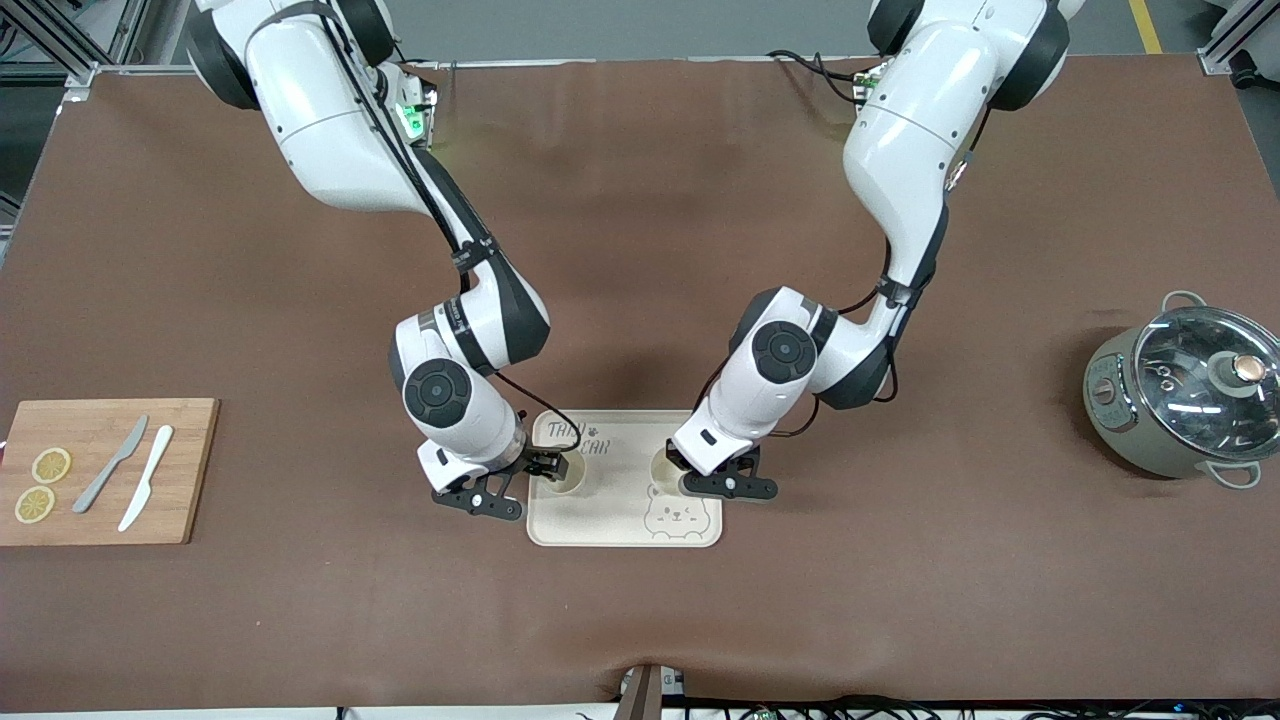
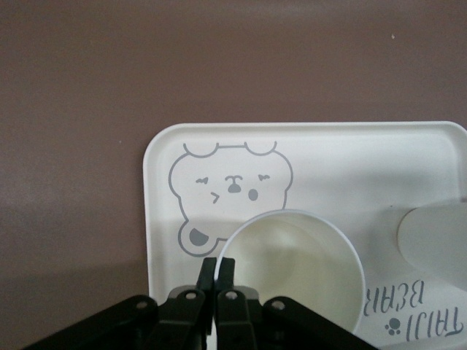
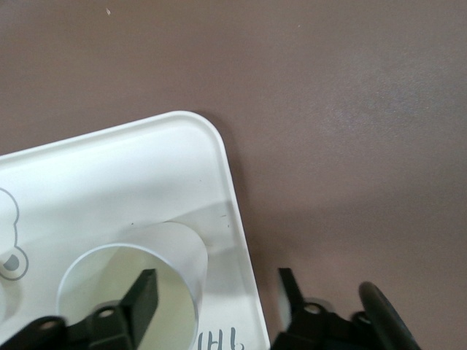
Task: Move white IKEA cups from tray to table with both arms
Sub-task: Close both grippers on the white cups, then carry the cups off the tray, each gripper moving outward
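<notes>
While both arms reach down to the bear-print tray (image 1: 625, 520) in the middle of the brown tabletop (image 1: 640, 620), each hand works at one of the two white cups standing on it. The left hand (image 2: 216, 271) is pinched tight on the rim of the cup (image 2: 292, 270) at the left arm's end of the tray, its two fingers pressed together with the cup wall between them, beside the printed bear face. The right hand (image 3: 219, 295) straddles the wall of the other cup (image 3: 131, 292) at the right arm's end of the tray: one finger (image 3: 146, 292) hangs inside the cup, the other is outside past the tray's edge, and a clear gap shows between them, so nothing is gripped there. Both cups stand upright, well apart from each other.

Toward the right arm's end of the tabletop lies a wooden cutting board (image 1: 190, 470) bearing two lemon slices (image 1: 42, 484), a grey knife (image 1: 110, 465) and a white knife (image 1: 146, 478). Toward the left arm's end stands a grey-green pot (image 1: 1120, 410) with a glass lid (image 1: 1205, 375).
</notes>
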Robot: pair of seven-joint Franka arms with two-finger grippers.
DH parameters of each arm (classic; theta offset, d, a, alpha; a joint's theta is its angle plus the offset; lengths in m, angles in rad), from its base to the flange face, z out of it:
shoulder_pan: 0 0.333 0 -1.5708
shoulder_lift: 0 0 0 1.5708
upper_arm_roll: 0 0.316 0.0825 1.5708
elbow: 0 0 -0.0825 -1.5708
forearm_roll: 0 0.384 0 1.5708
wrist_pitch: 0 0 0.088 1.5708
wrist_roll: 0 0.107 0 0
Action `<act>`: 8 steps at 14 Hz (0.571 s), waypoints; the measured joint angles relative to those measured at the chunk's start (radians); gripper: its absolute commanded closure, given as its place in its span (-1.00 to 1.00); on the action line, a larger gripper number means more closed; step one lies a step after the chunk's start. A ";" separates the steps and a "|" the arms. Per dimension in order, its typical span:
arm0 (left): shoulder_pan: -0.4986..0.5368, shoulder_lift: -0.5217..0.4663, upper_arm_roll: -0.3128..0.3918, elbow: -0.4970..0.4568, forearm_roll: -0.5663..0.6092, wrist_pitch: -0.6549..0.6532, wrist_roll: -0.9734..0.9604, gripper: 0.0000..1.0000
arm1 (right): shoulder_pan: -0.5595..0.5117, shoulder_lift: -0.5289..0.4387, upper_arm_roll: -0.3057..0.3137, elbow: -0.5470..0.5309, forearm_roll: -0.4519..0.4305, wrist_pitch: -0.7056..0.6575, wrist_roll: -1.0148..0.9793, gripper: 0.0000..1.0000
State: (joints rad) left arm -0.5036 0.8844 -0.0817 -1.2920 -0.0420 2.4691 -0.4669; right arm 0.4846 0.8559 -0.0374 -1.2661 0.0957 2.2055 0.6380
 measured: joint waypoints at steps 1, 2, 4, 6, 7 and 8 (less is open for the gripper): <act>0.003 -0.014 0.001 0.006 0.000 -0.046 0.000 1.00 | 0.000 0.000 0.000 0.000 0.000 0.000 0.000 0.67; 0.009 -0.040 0.004 0.013 0.000 -0.118 0.000 1.00 | 0.001 0.000 0.000 0.000 -0.001 0.000 0.000 0.86; 0.042 -0.119 0.011 0.021 0.000 -0.261 0.001 1.00 | 0.002 0.000 0.000 0.001 -0.001 0.000 0.000 1.00; 0.093 -0.208 0.014 0.020 0.000 -0.399 0.018 1.00 | 0.004 0.000 0.000 0.002 -0.001 0.004 0.000 1.00; 0.119 -0.247 0.016 0.017 0.007 -0.465 0.039 1.00 | 0.006 0.000 0.001 0.008 -0.001 0.006 0.000 1.00; 0.146 -0.284 0.016 0.007 0.026 -0.514 0.076 1.00 | 0.008 0.001 0.001 0.010 -0.001 0.005 0.001 1.00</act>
State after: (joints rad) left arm -0.3580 0.6003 -0.0656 -1.2848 -0.0161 1.9553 -0.3912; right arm 0.4928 0.8569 -0.0368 -1.2564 0.0946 2.2107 0.6388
